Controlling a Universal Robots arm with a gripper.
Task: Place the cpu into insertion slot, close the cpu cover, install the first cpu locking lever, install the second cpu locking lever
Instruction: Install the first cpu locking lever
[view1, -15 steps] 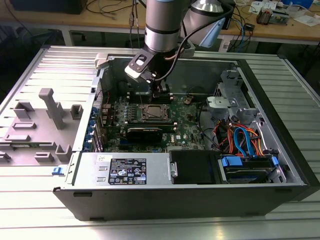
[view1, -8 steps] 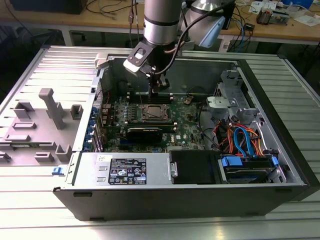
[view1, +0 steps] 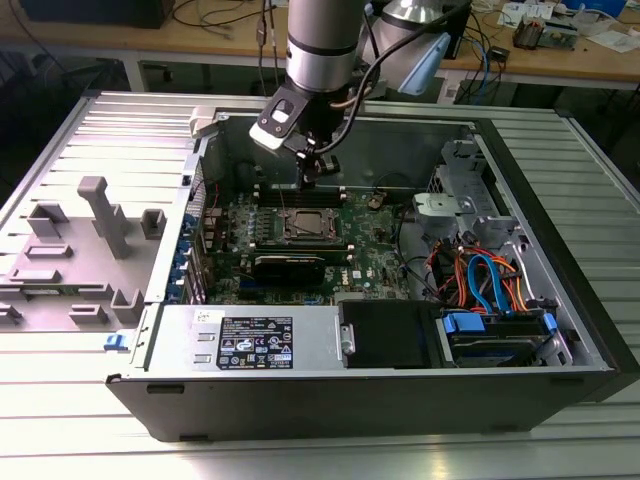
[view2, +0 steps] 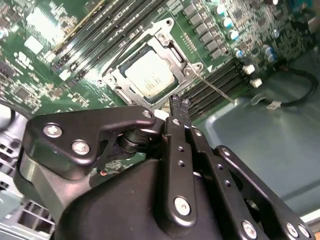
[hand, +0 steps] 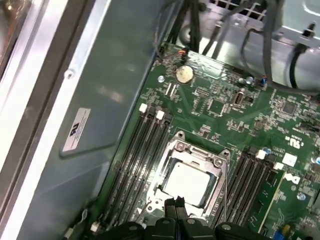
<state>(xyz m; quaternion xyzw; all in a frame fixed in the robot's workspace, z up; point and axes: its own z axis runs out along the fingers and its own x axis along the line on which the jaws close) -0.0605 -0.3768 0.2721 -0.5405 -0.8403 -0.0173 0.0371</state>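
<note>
Ribbed metal bench (view1: 590, 170) carries open computer case (view1: 400, 395). Chip (view2: 150, 74) seated in socket (view1: 305, 227), cover (hand: 196, 152) apparently down over it. Hand (view2: 179, 104) narrow, empty, hovering just beside socket edge, near thin lever (view2: 216, 90). Judgement: first-lever step in hand; calls for exact tip contact on lever.

exterior view: high, angled down, wide on computer case (view1: 350, 405) | both wrist views: close overhead, sharing insertion slot (hand: 195, 152)
</note>
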